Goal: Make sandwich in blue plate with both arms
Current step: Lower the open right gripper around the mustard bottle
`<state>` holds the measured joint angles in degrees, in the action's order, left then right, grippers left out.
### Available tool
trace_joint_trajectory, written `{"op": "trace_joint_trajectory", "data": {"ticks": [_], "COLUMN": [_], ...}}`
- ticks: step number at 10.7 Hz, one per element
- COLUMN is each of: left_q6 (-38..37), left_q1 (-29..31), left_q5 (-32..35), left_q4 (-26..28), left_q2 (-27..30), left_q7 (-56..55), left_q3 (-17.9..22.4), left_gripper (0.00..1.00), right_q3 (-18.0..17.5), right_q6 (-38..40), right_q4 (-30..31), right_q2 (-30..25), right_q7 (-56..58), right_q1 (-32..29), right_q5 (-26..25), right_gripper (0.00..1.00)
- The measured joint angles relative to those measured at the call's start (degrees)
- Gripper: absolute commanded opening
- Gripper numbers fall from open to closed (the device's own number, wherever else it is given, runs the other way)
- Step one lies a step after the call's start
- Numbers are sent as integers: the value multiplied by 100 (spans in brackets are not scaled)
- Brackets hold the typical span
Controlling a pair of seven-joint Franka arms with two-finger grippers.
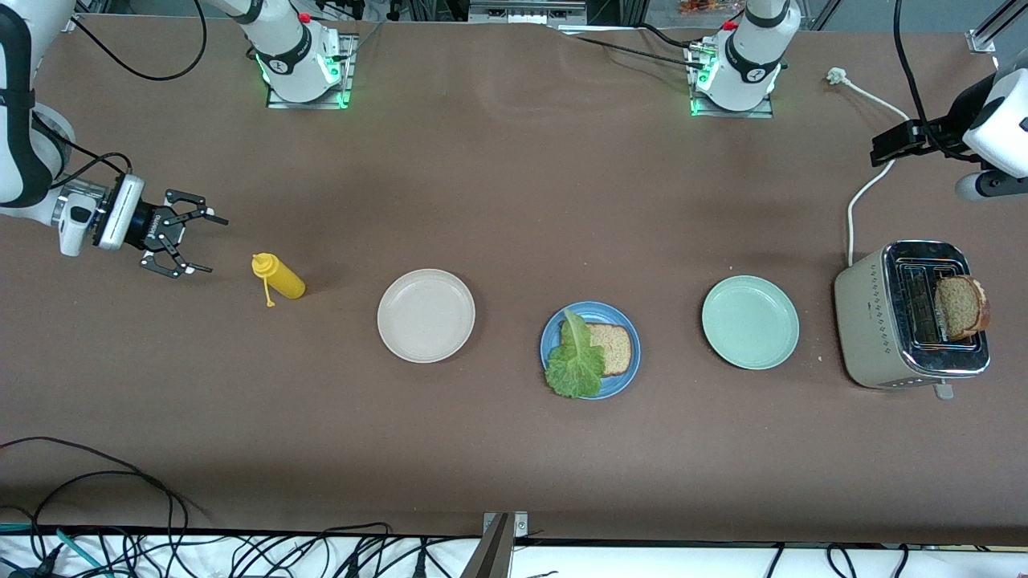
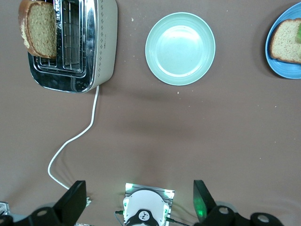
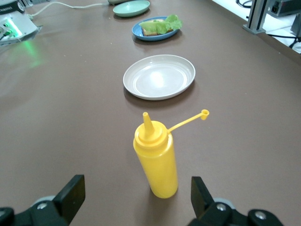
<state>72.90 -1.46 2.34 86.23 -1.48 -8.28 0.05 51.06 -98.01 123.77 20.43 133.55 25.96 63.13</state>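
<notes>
One bread slice (image 1: 612,348) already lies on the blue plate (image 1: 631,371), nearest the front camera, with the lettuce leaf (image 1: 575,363) laid over it, so only the top is missing. Slightly farther, toward the left arm's end of the desk, the second slice (image 1: 960,306) stands in the toaster (image 1: 875,321). Left end effector (image 2: 138,200) hangs empty, jaws wide, above that area. Right end effector (image 1: 183,242) faces the yellow bottle (image 1: 279,278), wide open, empty.

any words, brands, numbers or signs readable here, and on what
No text reads clearly in any view.
Round marks on the arm bases: too small to read.
A small mark on the toaster side: too small to read.
Yellow bottle, blue plate, mint plate, beige plate: no labels visible.
</notes>
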Motion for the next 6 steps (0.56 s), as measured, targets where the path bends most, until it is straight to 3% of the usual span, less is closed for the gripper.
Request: {"op": "trace_joint_trajectory", "data": {"ticks": [6], "left_q6": [0], "left_q1": [1], "left_q5": [0], "left_q4": [0], "left_q2": [-9], "left_q7": [0], "left_q3": [0], "left_gripper": [100], "right_q3": [-33], "right_q6": [542], "right_q4": [8], "right_q2": [406], "right_q7": [501], "right_q1": [-186], "right_q5": [331], "right_gripper": [100]}}
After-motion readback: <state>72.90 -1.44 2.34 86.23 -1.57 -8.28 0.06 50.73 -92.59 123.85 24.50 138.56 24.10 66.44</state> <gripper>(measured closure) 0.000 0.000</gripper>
